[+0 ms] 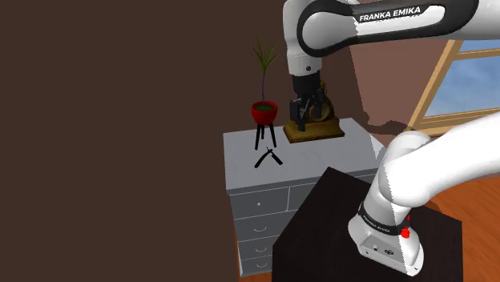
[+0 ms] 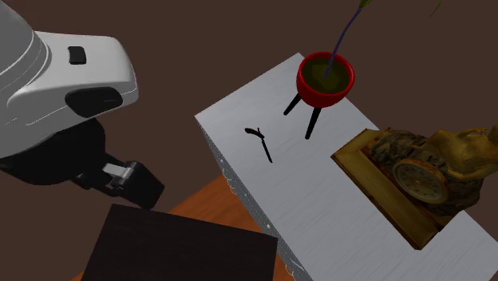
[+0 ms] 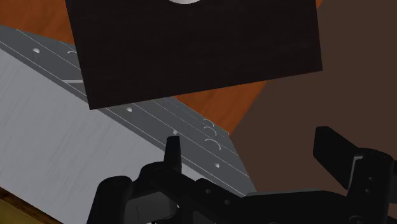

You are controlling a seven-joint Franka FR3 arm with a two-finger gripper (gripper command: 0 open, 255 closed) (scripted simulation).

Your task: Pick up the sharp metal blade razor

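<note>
The razor (image 1: 268,158) is a thin black folded blade, spread in a V, lying on the grey dresser top (image 1: 240,164). In the second exterior view the razor (image 2: 259,140) lies near the dresser's far end, just in front of the plant stand's legs. My gripper (image 1: 304,122) hangs well above the dresser, to the shoulder view's right of the razor, in front of the clock ornament. In the wrist view the two black fingers stand wide apart around my gripper (image 3: 251,153), with nothing between them. They look past the dresser's edge (image 3: 63,153).
A red pot (image 1: 264,110) with a thin plant stands on black legs just behind the razor. A brown clock ornament (image 2: 419,180) on a wooden base fills the dresser's other end. The dark stand (image 2: 175,247) sits beside the dresser's drawers (image 1: 260,212).
</note>
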